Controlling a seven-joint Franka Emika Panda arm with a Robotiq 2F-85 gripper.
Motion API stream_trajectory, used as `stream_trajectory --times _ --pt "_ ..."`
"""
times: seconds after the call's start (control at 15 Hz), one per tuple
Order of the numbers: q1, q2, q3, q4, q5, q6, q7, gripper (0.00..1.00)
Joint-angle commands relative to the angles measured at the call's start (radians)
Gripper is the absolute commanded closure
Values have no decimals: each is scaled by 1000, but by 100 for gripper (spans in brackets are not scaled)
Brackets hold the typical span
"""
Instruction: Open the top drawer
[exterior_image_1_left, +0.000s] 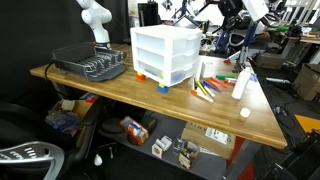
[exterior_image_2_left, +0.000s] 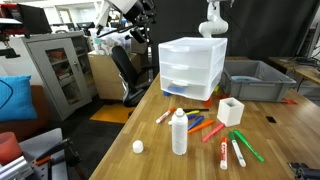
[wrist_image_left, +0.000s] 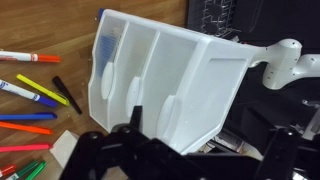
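The small white drawer unit (exterior_image_1_left: 165, 55) stands on the wooden table and shows in both exterior views (exterior_image_2_left: 190, 70). The top drawer (exterior_image_1_left: 168, 40) (exterior_image_2_left: 186, 56) is shut flush with the two below it. In the wrist view I look down on the unit: its three handle ridges run in a row and the top drawer (wrist_image_left: 178, 85) lies next to the unit's flat top. My gripper (wrist_image_left: 215, 150) is open and empty. It hangs high above the table, apart from the unit, in both exterior views (exterior_image_1_left: 212, 14) (exterior_image_2_left: 140, 16).
Coloured markers (exterior_image_1_left: 210, 88) (exterior_image_2_left: 215, 130) lie in front of the unit, with a white bottle (exterior_image_1_left: 241, 84) (exterior_image_2_left: 179, 132), a white cup (exterior_image_2_left: 230, 110) and a small white ball (exterior_image_2_left: 137, 147). A black dish rack (exterior_image_1_left: 90, 65) and a grey bin (exterior_image_2_left: 255, 80) stand beside the unit.
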Motion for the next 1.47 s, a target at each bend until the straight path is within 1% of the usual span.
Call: stream_trajectory --times 0.0,0.07,0.2,0.47,0.8,1.0,1.4 --pt "0 0 0 0 0 0 0 0" --pt "0 0 0 0 0 0 0 0" --pt "1 -3 -9 38 61 -14 -44 0" --pt "-5 33 -19 88 161 -28 -75 0" --pt "-26 153 -53 121 235 -93 -131 0" --pt "-30 226 -77 170 283 -117 -195 0" --pt "-21 299 -111 243 455 -129 -344 0"
